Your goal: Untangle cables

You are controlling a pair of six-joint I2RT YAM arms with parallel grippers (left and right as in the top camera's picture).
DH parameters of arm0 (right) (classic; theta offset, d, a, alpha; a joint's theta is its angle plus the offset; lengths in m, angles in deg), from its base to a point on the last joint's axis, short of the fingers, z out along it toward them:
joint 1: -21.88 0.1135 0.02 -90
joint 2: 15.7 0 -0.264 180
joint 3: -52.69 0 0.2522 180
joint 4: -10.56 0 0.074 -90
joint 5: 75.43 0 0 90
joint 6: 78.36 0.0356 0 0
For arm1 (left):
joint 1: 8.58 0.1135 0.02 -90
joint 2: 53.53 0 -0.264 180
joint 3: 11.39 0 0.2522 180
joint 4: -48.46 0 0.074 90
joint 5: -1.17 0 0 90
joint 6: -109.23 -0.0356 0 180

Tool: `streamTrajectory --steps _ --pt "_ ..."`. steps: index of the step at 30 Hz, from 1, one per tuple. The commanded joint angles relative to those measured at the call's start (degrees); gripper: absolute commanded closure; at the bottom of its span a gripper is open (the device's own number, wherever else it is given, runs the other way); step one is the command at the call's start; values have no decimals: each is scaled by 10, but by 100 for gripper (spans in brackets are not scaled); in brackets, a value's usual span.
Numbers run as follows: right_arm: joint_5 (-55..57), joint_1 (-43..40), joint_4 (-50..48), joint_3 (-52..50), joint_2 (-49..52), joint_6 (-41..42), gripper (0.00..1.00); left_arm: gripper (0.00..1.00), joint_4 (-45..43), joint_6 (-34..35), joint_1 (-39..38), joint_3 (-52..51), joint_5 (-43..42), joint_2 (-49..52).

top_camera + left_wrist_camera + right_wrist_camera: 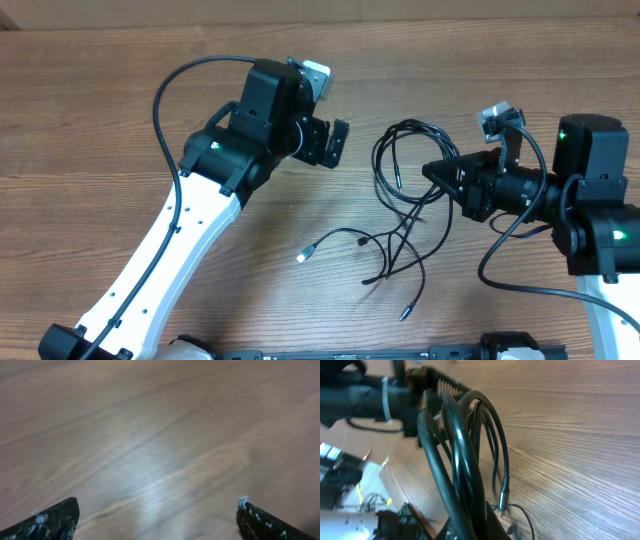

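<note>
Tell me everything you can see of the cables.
The cables are several thin, black, flexible cords in one loose tangle held up above the wooden table, right of its middle. Rounded loops bunch at the far side. Loose strands trail toward the near edge and end in small plugs, one silver-tipped. The right gripper, shut, pinches the loops from the right. Its wrist view shows them arching up, with another silver-tipped plug hanging.

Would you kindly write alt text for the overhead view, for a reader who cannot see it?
A tangle of thin black cables hangs above a brown wooden table, and the right arm's shut claw seems to pinch its right edge. The left arm's open claw hangs apart on its left.
</note>
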Motion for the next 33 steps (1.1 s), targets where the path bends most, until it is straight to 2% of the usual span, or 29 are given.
streamTrajectory --steps 1,5,12,18,23,25,27,30,33 --pt "54 -2 -13 4 -7 70 96 0 9 9 3 7 -124 1" --pt "87 -2 -20 4 -5 117 96 0 10 14 3 7 -191 1" --pt "77 -2 -32 4 6 158 96 0 -21 147 2 7 -252 1" --pt "4 -2 -56 4 7 185 96 0 -73 149 2 7 -314 1" --pt "2 -2 -59 4 7 188 96 0 -84 156 2 7 -341 1" --pt "1 -2 -59 4 7 188 96 11 -88 159 0 7 -346 1" --pt "-1 -2 -59 4 7 188 96 16 -98 159 -5 7 -355 1" --pt "-21 -2 -59 4 7 187 96 24 -129 159 -30 7 -355 3" --pt "-35 -2 -59 4 7 187 96 27 -144 159 -44 7 -352 3"
